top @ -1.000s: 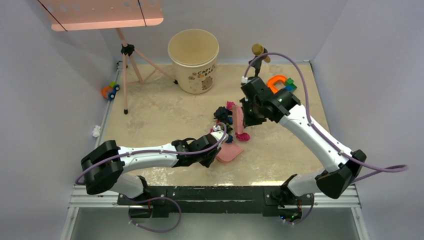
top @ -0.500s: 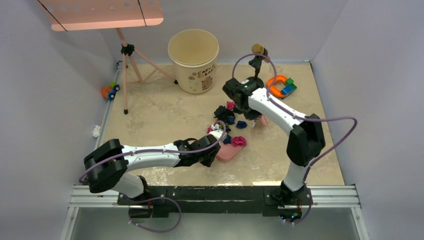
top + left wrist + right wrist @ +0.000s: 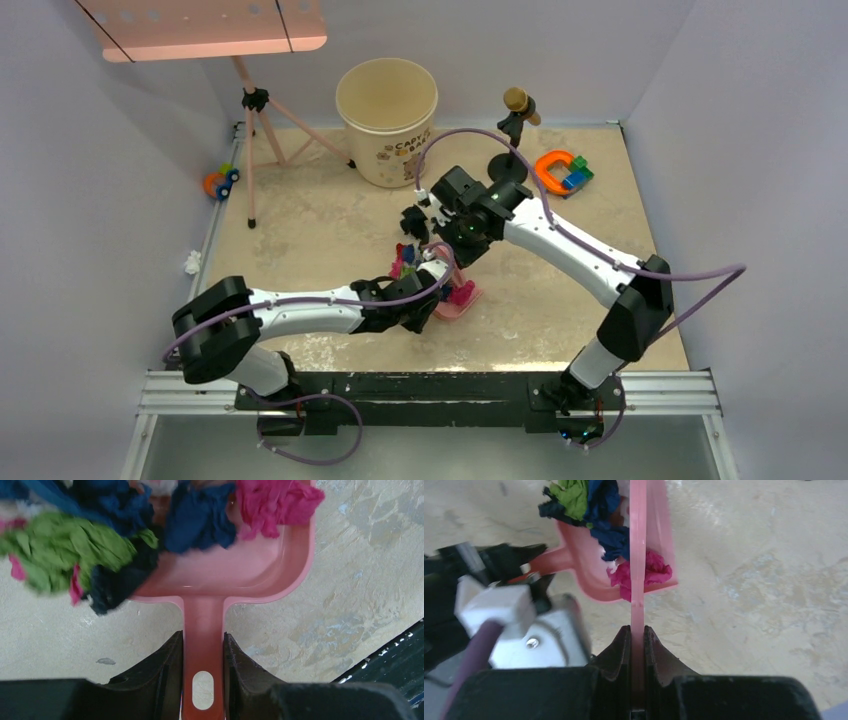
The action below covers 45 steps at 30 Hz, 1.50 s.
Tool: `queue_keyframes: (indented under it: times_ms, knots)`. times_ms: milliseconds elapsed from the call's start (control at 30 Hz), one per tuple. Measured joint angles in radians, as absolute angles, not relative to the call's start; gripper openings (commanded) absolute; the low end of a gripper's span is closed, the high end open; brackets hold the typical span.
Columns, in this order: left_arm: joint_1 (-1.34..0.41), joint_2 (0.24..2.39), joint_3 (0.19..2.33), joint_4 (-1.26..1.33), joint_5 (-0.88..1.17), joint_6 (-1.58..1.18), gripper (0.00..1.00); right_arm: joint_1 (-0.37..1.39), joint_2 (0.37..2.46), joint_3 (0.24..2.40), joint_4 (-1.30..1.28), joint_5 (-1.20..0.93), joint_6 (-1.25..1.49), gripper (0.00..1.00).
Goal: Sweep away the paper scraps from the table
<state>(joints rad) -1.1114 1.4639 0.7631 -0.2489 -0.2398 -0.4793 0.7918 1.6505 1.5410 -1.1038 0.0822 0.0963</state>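
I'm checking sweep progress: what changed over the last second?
The right end effector, shut on the pink sweeper, swung from the pile's right side leftward into it and pushed paper scraps left, with many still off the dustpan. The left end effector kept gripping the dustpan handle; bucket, tripod and toy blocks unmoved.
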Motion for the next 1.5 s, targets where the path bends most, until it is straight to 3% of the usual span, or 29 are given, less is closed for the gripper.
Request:
queue_keyframes:
  times_ms: [267, 600, 933, 1267, 1500]
  knots:
    - [-1.111, 1.475, 0.769, -0.222, -0.252, -0.475, 0.00, 0.710, 1.517, 1.514, -1.103, -0.009, 0.130, 0.00]
    - [-1.112, 1.419, 0.719, -0.175, -0.290, -0.437, 0.00, 0.627, 1.325, 1.494, -1.089, 0.224, 0.228, 0.00]
    - [-1.116, 1.220, 0.713, -0.227, -0.368, -0.380, 0.00, 0.580, 1.188, 1.392, -1.037, 0.408, 0.323, 0.00]
    - [-1.103, 1.186, 0.951, -0.494, -0.393, -0.378, 0.00, 0.562, 1.138, 1.319, -1.002, 0.450, 0.376, 0.00]
    - [-0.996, 1.237, 1.211, -0.675, -0.382, -0.368, 0.00, 0.562, 1.095, 1.281, -0.992, 0.433, 0.382, 0.00]
